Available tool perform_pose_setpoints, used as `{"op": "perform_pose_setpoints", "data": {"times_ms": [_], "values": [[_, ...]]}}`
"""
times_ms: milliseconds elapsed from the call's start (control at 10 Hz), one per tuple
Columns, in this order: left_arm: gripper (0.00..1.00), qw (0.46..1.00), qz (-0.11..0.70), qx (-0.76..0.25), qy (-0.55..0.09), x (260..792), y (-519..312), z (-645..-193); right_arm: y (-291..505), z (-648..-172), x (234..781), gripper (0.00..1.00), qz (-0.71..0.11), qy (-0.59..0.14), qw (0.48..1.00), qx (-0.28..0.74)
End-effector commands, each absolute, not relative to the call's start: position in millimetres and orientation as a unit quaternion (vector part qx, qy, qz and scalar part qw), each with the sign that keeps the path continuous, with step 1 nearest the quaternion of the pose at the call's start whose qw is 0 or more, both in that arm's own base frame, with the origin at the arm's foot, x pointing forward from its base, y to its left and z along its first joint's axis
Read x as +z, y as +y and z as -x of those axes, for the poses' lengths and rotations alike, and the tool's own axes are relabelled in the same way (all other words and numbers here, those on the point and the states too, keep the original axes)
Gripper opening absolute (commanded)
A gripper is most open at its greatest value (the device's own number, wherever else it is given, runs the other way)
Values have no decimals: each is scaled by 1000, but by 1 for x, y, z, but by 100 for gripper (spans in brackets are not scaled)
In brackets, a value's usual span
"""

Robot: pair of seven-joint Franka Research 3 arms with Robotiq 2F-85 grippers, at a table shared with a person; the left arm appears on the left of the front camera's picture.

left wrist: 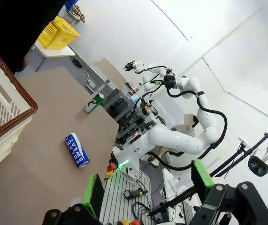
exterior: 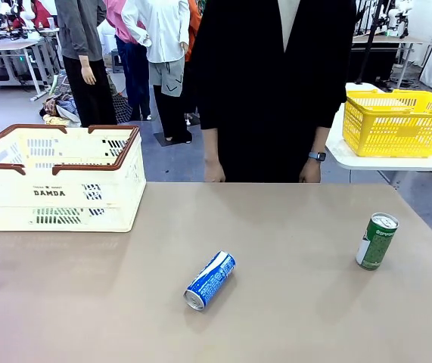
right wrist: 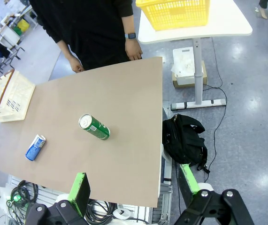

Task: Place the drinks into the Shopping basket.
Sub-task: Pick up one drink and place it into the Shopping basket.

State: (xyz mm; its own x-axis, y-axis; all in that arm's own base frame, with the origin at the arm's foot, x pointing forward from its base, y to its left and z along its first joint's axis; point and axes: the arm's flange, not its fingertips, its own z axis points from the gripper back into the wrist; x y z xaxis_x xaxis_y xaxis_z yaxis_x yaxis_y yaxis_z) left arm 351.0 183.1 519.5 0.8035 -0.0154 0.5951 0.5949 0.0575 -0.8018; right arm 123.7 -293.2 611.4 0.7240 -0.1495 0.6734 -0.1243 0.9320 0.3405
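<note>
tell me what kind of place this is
Likely a robotics lab set up as a mock shop: a white Franka arm beside the table, a DAMDA shopping basket and a yellow mesh basket.

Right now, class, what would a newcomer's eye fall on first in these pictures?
A blue-and-white can lies on its side near the middle of the tan table, and a green can stands upright towards the right edge. The cream basket with brown rim sits at the far left, with a person in black standing behind the table.
</note>
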Motion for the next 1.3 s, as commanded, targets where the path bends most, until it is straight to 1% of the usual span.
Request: {"op": "perform_pose_setpoints", "data": {"times_ms": [0, 1200], "values": [[100, 695, 650, -216, -218, 523, 182, -348, -296, -116, 614, 100, -177, -367, 913, -19], [100, 695, 650, -216, -218, 523, 182, -348, -296, -116, 614, 100, -177, -367, 913, -19]]}}
